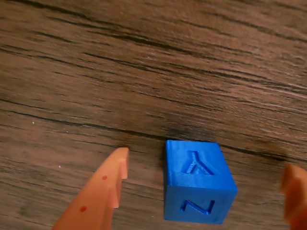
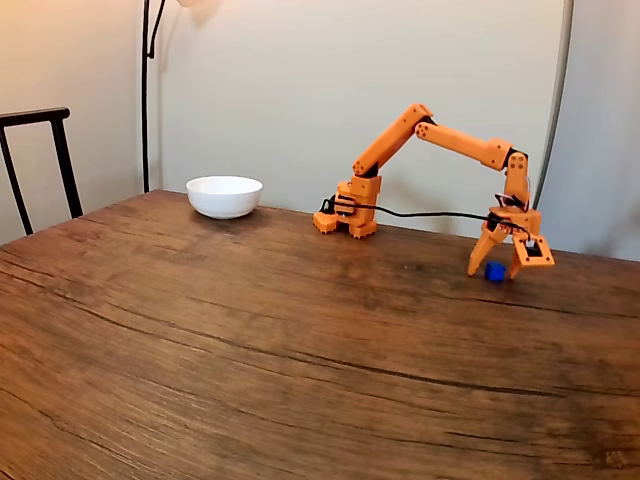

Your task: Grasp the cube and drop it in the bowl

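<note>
dark wood-grain desk [image 2: 250, 350] fills the room before a pale wall. orange arm [image 2: 440, 140] reaches down at the right of the fixed view, its tool [image 2: 497, 270] spread wide around the cube [image 1: 197, 181], touching neither finger. bowl [image 2: 224, 196] sits well apart, far left.

The cube [image 1: 197, 182] bears engraved letters: Y above, Z below.
</note>
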Available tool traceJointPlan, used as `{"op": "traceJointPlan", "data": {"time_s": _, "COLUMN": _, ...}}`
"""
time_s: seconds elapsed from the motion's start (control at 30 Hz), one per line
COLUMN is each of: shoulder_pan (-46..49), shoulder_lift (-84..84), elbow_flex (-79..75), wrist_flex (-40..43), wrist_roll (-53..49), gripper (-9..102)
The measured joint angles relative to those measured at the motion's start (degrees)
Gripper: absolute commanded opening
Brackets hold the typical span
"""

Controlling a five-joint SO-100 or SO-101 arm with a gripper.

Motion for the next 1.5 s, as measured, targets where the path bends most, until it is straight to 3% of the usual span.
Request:
{"op": "traceJointPlan", "data": {"time_s": 0.27, "shoulder_pan": -0.4, "shoulder_lift": 0.0, "elbow_flex": 0.0, "wrist_flex": 0.0, "wrist_roll": 0.0, "gripper": 45}}
{"op": "traceJointPlan", "data": {"time_s": 0.43, "shoulder_pan": -1.1, "shoulder_lift": 0.0, "elbow_flex": 0.0, "wrist_flex": 0.0, "wrist_roll": 0.0, "gripper": 31}}
{"op": "traceJointPlan", "data": {"time_s": 0.57, "shoulder_pan": -1.0, "shoulder_lift": 0.1, "elbow_flex": -0.1, "wrist_flex": 0.2, "wrist_roll": -0.1, "gripper": 27}}
{"op": "traceJointPlan", "data": {"time_s": 0.83, "shoulder_pan": -0.9, "shoulder_lift": 0.1, "elbow_flex": -0.1, "wrist_flex": 0.2, "wrist_roll": 0.0, "gripper": 26}}
{"op": "traceJointPlan", "data": {"time_s": 1.07, "shoulder_pan": -0.9, "shoulder_lift": 0.1, "elbow_flex": 0.0, "wrist_flex": 0.1, "wrist_roll": 0.0, "gripper": 19}}
{"op": "traceJointPlan", "data": {"time_s": 1.5, "shoulder_pan": -0.8, "shoulder_lift": -0.8, "elbow_flex": 0.1, "wrist_flex": -0.1, "wrist_roll": 0.0, "gripper": 19}}
